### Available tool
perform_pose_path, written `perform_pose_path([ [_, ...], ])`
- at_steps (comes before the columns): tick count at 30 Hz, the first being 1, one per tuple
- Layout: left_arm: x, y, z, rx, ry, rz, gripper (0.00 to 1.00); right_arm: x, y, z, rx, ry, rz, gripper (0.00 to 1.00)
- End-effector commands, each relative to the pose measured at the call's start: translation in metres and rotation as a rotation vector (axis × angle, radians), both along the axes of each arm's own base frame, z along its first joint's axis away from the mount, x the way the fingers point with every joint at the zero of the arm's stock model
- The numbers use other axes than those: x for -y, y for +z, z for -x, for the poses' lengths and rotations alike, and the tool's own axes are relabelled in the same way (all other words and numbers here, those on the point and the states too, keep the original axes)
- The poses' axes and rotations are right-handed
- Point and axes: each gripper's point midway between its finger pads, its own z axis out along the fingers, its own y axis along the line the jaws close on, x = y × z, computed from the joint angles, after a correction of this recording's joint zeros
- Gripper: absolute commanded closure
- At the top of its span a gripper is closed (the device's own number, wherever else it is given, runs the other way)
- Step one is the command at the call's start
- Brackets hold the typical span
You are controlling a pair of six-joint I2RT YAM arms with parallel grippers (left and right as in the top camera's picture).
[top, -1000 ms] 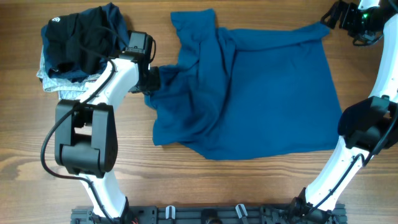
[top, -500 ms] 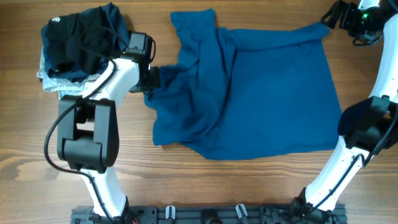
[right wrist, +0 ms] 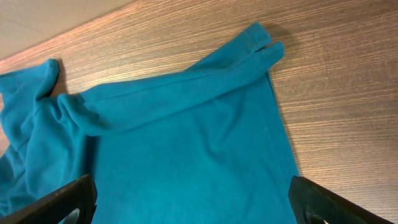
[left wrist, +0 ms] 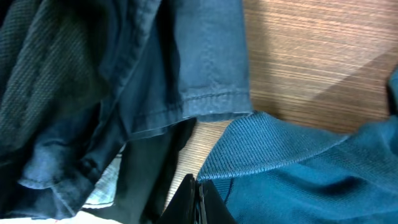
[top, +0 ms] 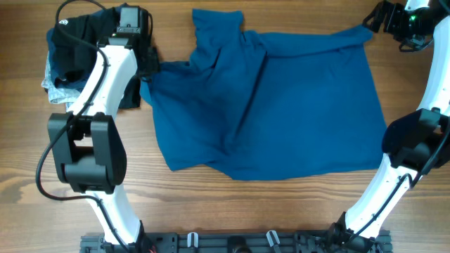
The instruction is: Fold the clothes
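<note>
The clothes (top: 281, 105) are one large teal-blue garment spread across the middle of the wooden table. My left gripper (top: 150, 65) is at the garment's upper left edge, close to the dark pile. In the left wrist view the left gripper (left wrist: 199, 200) is shut on the teal fabric just below a ribbed band (left wrist: 267, 146). My right gripper (top: 376, 17) hovers over the far right corner of the garment. In the right wrist view the right gripper (right wrist: 193, 200) is open, its fingers (right wrist: 68, 200) wide apart above the teal cloth (right wrist: 186, 143), touching nothing.
A pile of other garments lies at the back left: a black one with a white logo (top: 84, 42) over a light denim piece (top: 53, 83). A dark blue hem (left wrist: 205, 62) hangs right beside the left gripper. Bare wood (top: 281, 211) runs along the front.
My left gripper shut on the garment's left edge and moved left and toward the back, drawing the bunched fabric out flatter. The right arm has stayed still.
</note>
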Motion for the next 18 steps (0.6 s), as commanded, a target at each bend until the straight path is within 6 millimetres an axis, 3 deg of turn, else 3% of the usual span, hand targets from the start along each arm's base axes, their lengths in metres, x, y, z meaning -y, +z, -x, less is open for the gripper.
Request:
perform_pose_path([
  [1,-0.025,0.019,-0.005,0.04,0.021,-0.091,0.96,-0.006,-0.003,-0.002,0.002,0.031,-0.01,0.01],
  [9,-0.074,0.026,-0.006,0.057,0.107,-0.111,0.96,-0.006,-0.003,-0.001,-0.002,0.031,-0.011,0.01],
  [10,-0.075,0.026,-0.006,0.056,0.11,-0.111,0.84,-0.006,-0.003,-0.001,-0.002,0.031,-0.011,0.01],
  [12,-0.072,0.027,-0.006,0.058,0.104,-0.109,0.2,-0.005,-0.003,-0.001,-0.001,0.03,-0.011,0.03],
  [13,-0.068,0.03,-0.006,0.061,0.095,-0.103,0.02,-0.004,-0.002,0.0,-0.001,0.027,-0.012,0.04],
  [16,-0.052,0.054,-0.001,0.086,0.092,-0.058,0.0,-0.001,0.008,0.009,-0.006,0.006,-0.017,0.06],
  [18,-0.035,0.092,0.011,0.129,0.11,0.031,0.0,0.0,0.027,0.023,0.001,-0.008,-0.015,0.08],
])
